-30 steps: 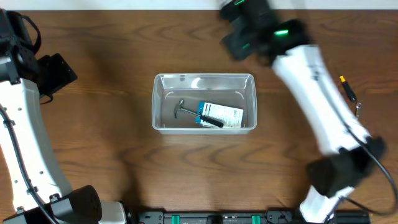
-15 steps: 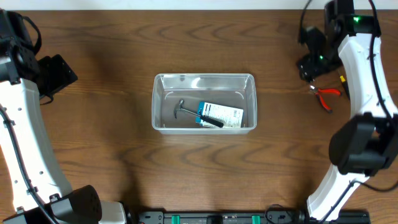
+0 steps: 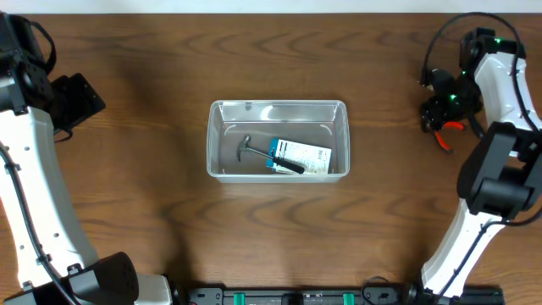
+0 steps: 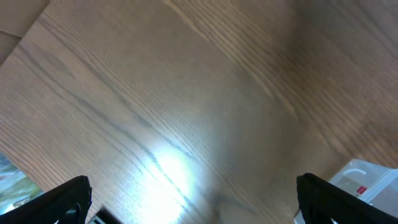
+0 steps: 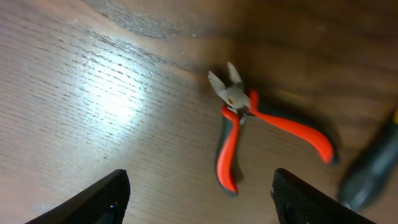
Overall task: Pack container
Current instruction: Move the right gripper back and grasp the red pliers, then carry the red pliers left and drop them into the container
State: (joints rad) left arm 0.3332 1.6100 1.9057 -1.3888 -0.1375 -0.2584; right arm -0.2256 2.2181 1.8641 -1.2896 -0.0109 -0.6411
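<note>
Right arm swung outward; right jaws open, empty, above pliers, well apart from container; left jaws wide, empty.

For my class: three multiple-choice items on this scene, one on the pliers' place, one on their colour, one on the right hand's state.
1. Where are the pliers relative to the container? A inside it; B on the table to its right; C on its rim.
2. What colour are the pliers' handles? A blue; B red; C yellow.
3. How is the right hand? A open, empty; B shut on the pliers; C shut, empty.
1 B: overhead, they lie on wood beyond the container's right end. 2 B: the right wrist view shows red grips. 3 A: its fingers stand wide apart, pliers lying free.
</note>
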